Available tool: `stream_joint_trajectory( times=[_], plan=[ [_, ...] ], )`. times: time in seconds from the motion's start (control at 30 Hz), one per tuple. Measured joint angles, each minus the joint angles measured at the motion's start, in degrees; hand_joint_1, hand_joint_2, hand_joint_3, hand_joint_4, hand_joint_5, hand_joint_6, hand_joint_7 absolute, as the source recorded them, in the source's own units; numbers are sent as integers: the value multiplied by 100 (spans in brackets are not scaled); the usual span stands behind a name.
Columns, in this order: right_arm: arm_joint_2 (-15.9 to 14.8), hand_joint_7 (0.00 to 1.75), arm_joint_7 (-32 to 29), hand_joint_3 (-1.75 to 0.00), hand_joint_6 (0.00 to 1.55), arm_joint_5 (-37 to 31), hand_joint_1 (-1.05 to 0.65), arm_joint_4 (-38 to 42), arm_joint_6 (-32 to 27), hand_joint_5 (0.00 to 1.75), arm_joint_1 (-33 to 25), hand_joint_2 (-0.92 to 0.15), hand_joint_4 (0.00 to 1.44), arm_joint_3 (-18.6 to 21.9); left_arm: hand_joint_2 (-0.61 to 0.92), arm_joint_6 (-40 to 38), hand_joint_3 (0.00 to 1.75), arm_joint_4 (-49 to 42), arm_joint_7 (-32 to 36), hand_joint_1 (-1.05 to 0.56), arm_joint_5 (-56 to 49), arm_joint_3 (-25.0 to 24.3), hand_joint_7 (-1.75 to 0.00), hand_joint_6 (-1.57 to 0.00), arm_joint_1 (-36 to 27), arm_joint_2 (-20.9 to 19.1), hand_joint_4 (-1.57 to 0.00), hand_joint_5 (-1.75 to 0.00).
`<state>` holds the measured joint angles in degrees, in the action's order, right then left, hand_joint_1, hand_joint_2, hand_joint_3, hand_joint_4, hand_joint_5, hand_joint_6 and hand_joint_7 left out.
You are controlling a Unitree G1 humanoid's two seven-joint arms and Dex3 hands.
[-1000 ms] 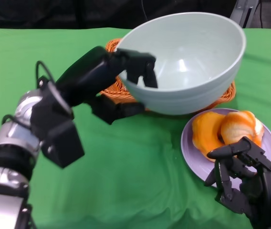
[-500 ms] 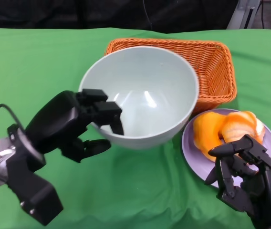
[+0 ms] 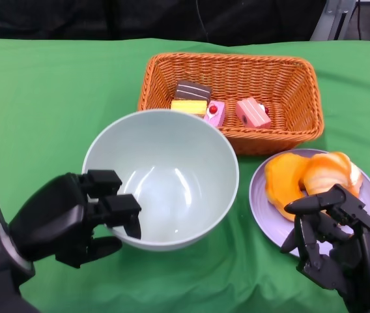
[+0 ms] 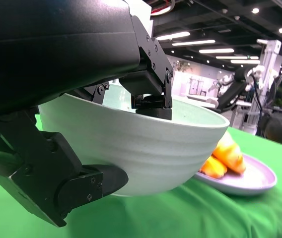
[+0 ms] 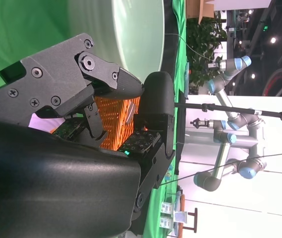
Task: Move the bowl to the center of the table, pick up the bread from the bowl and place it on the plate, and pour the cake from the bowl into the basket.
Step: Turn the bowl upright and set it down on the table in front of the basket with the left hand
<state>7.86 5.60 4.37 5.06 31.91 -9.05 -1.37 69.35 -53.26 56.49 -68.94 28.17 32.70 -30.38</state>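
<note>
Lowered smooth round bowl (image 3: pixel 172 176), woven basket (image 3: pixel 289 85) uncovered

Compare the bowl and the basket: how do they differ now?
The bowl is round, smooth and pale green; the basket is rectangular, woven and orange. The bowl is empty, while the basket holds cake pieces. The left hand grips the bowl's rim; nothing touches the basket. Only the basket sits on the green table.

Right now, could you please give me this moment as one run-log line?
left robot hand: grips bowl rim | bowl: empty | cakes: in basket | bread: on plate | right robot hand: empty
</note>
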Motion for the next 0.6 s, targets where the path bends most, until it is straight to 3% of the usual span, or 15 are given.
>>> stream_joint_trajectory(
  times=[0.13, 0.6],
  plan=[
    [0, 114, -7, -80, 74, 0, -11, -37, -8, 149, -29, -71, 84, -4, 45, -113, 101, -80, 332, 7, -42, 400, -157, -73, 4, -15, -76, -175],
    [2, 115, -56, -83, 75, -32, -11, -135, -12, 149, -65, -69, 84, -61, 61, -532, 69, -733, 353, 4, 98, 1179, -129, -81, 105, 56, -77, -161]
  ],
)
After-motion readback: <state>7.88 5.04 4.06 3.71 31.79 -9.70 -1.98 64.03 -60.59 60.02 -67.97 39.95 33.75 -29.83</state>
